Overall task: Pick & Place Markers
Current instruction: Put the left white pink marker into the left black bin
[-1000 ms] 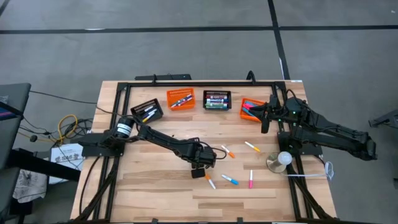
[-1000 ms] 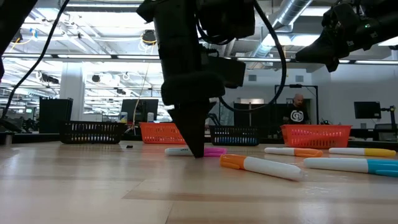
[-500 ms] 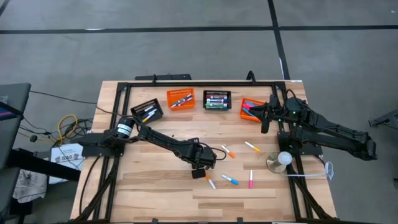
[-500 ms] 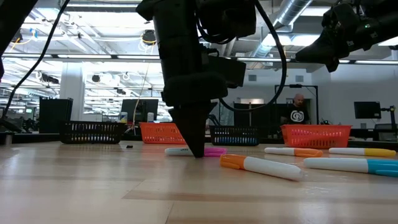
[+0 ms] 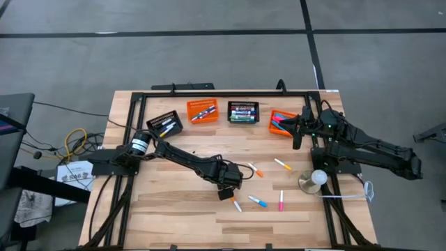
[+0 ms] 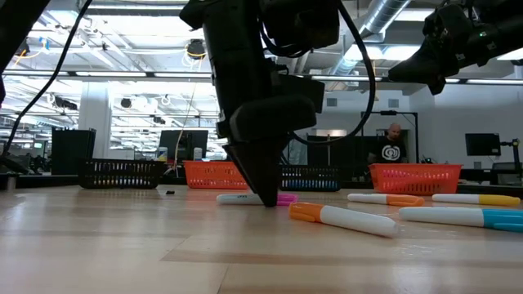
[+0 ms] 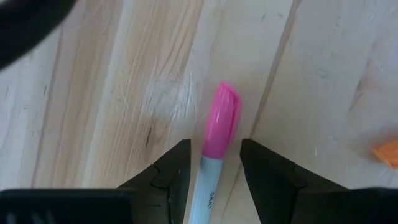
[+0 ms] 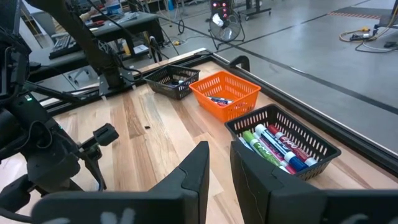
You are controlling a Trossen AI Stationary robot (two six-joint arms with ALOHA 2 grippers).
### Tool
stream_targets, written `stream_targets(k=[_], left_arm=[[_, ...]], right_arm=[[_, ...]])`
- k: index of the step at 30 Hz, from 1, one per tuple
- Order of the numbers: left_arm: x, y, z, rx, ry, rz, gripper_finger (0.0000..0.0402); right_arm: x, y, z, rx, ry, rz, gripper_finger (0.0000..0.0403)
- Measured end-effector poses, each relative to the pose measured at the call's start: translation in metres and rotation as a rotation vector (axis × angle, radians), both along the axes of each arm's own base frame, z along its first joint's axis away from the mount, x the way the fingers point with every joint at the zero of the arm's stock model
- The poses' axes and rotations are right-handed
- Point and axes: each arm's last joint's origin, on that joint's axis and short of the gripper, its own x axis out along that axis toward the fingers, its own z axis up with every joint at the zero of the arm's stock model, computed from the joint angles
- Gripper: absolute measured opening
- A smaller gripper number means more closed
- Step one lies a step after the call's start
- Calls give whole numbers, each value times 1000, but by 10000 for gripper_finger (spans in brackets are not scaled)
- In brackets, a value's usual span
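One pink-capped marker lay between our left gripper's parted fingers on the table, ungrasped, our right gripper hung nearly closed, empty.

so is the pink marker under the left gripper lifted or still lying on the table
Lying flat on the table. In the left wrist view the pink-capped marker rests on the wood between the left gripper's open fingers, which straddle it.
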Motion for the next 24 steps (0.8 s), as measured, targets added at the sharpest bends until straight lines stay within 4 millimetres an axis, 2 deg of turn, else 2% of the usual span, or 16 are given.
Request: stream_targets(k=[7, 19, 24], left_arm=[[0, 0, 0, 1, -5, 1, 139], [0, 0, 0, -12, -8, 27, 45], [0, 0, 0, -22, -22, 91, 46]], right_arm=[[0, 0, 0, 0, 0, 0, 56], [0, 0, 0, 0, 0, 1, 56], [0, 0, 0, 0, 0, 0, 56]])
